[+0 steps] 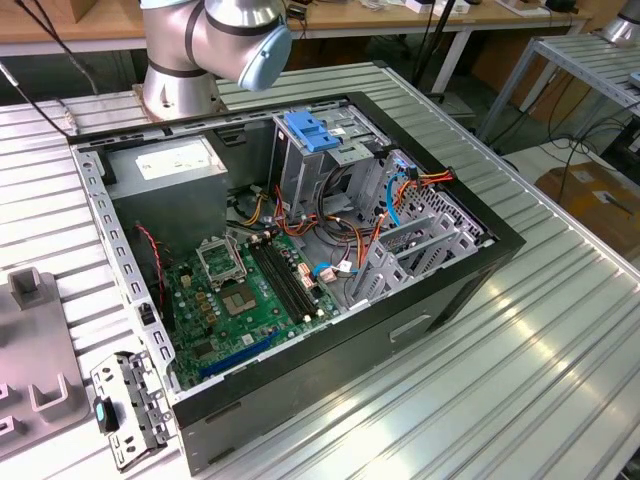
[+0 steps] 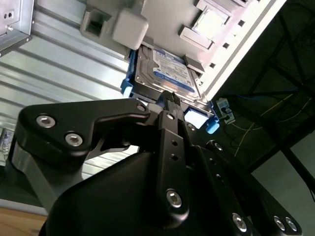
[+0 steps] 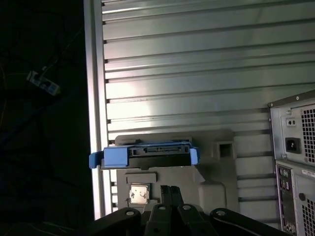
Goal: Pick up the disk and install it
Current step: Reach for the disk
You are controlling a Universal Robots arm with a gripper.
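Disk (image 2: 167,69) rests on grey holder (image 3: 214,177) at counter (image 3: 197,73) edge, seen in both wrist views. Gripper (image 2: 170,96) hovers just beside disk; jaws look closed, gripping nothing.

Risk: closed jaws cannot straddle blue carrier; contact likely knocks disk off holder, possibly over counter edge.

Risk: loose cables (image 1: 392,195) inside open computer case (image 1: 400,330) may snag disk at install.

Labels: white-and-blue sticker on disk, white sticker on power supply (image 1: 175,160); print not made out.
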